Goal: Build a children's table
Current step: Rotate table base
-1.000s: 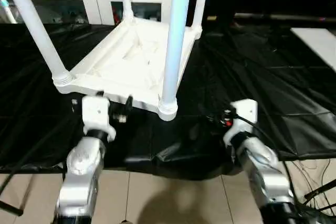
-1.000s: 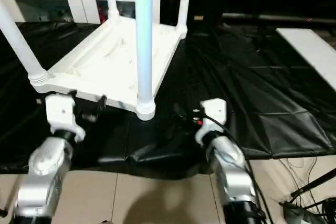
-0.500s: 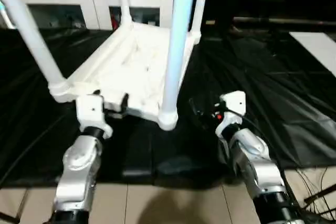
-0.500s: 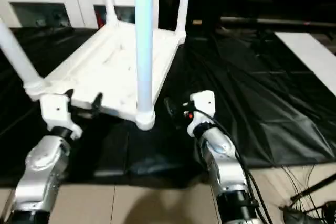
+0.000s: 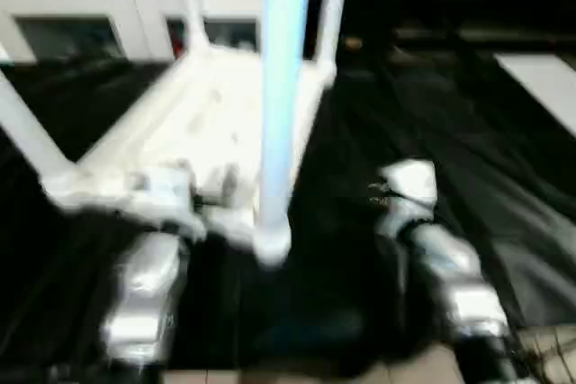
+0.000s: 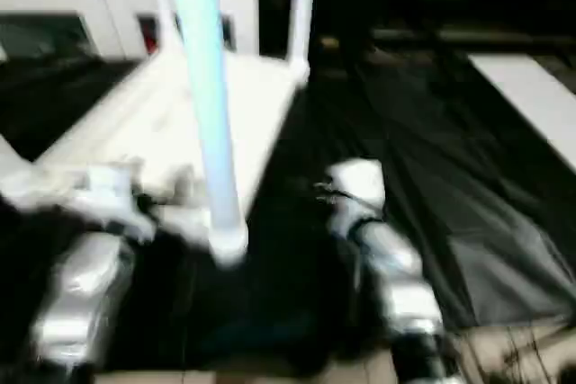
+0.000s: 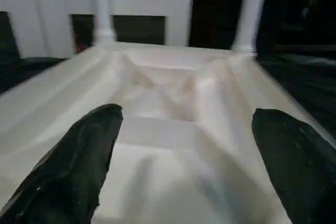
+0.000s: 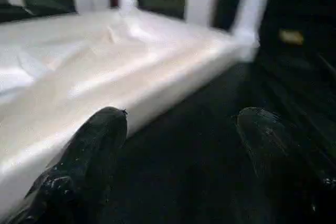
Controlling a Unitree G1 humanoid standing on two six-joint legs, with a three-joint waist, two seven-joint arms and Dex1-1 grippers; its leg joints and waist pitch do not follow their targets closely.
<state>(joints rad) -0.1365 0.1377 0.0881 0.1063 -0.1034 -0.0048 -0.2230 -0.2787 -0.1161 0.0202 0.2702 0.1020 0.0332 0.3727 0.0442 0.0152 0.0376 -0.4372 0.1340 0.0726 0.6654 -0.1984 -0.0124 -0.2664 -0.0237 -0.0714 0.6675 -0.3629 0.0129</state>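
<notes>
1. the small all-white plastic children's table (image 5: 211,123) sits upside down on the big table's black plastic sheet (image 5: 504,177), rimmed top flat on the sheet, four tapered round legs sticking up. looks assembled to me; what's left is probably flipping it upright.
2. left gripper (image 7: 184,161) has its jaws spread wide with nothing in them. the near rim of the tabletop is below it, and its black fingers (image 7: 79,166) stand either side of the ribbed underside.
3. right gripper (image 8: 178,150) is about half open and empty. the table's long side edge runs just beside one finger, bare black sheet ahead of the other.
4. what could go wrong: the nearest white leg (image 5: 279,105) stands between the two claws, so a careless reach could knock it and skid the whole thing across the slick sheet.
5. if only the left claw bites the rim and lifts, i'd expect the table to twist or slip out, since the plastic looks smooth.
6. the right claw isn't lined up on the rim, so closing now would likely just pinch sheet.
7. the head views show both silver forearms and all four legs at once; the left wrist view instead shows the moulded ribs under the top and the white cabinet (image 7: 136,3) beyond, and the right wrist view shows how the side edge meets the sheet.
</notes>
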